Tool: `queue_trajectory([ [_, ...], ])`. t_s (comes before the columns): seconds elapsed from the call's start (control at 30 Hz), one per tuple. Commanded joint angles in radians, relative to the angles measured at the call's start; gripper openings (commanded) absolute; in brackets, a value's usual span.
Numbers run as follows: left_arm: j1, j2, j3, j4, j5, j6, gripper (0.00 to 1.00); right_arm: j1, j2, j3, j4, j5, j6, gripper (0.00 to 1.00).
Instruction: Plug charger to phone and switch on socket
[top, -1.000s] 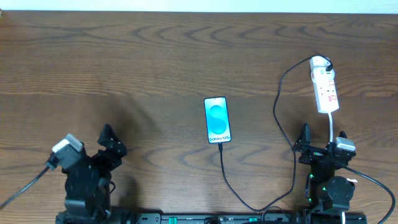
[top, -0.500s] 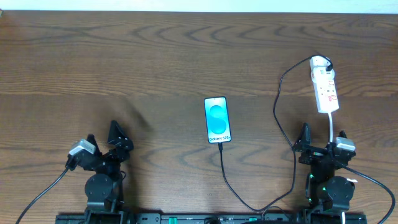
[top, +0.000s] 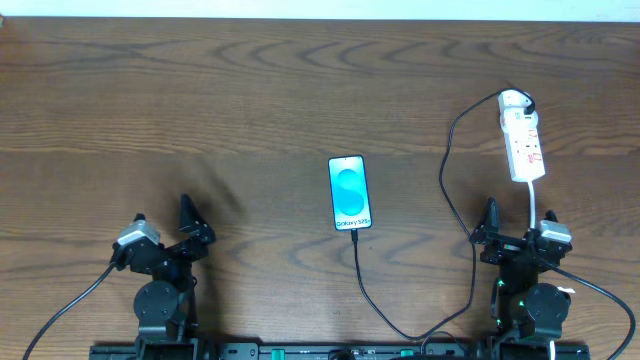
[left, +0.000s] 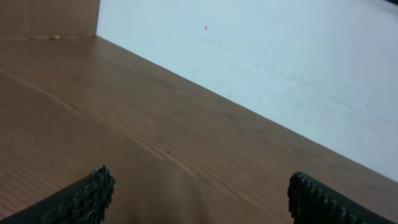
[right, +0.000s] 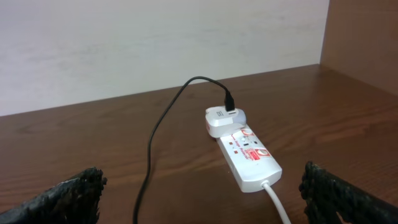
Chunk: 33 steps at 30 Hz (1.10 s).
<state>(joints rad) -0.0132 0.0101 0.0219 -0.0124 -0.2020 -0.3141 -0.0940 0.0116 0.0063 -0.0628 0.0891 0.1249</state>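
At the near edge of the bench (top: 250, 100) sit the two arms, one on each side. The left fingers (left: 93, 194) are spread wide apart and hold nothing, with only bare brown wood between them. The right fingers (right: 78, 190) are spread wide too, and they also hold nothing. The thin black charger (top: 365, 290) lies on the wood between the arms. It makes a low loop close to the near edge. One end of it runs up to the bottom edge of the phone (top: 350, 192), and its small tip meets the phone there. The phone lies flat in the middle of the bench with its bright blue and white screen facing up. The other end of the charger runs up past the right arm in a big curve. It goes to a black plug in a white block at the far end of the socket (top: 522, 140). The socket is white with red marks and lies far out on the right side. Its white cord (top: 537, 200) comes back toward the right arm. I cannot tell if the switch is on.
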Motion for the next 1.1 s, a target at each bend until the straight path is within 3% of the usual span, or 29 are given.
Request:
queue_trajectory([
  [0.0, 0.006, -0.009, -0.018, -0.047, 0.040, 0.082, 0.92, 0.002, -0.006, -0.001, -0.002, 0.002, -0.007, 0.99],
  [1.07, 0.006, -0.009, -0.018, -0.050, 0.076, 0.123, 0.92, 0.002, -0.006, -0.001, -0.002, 0.002, -0.007, 0.99],
])
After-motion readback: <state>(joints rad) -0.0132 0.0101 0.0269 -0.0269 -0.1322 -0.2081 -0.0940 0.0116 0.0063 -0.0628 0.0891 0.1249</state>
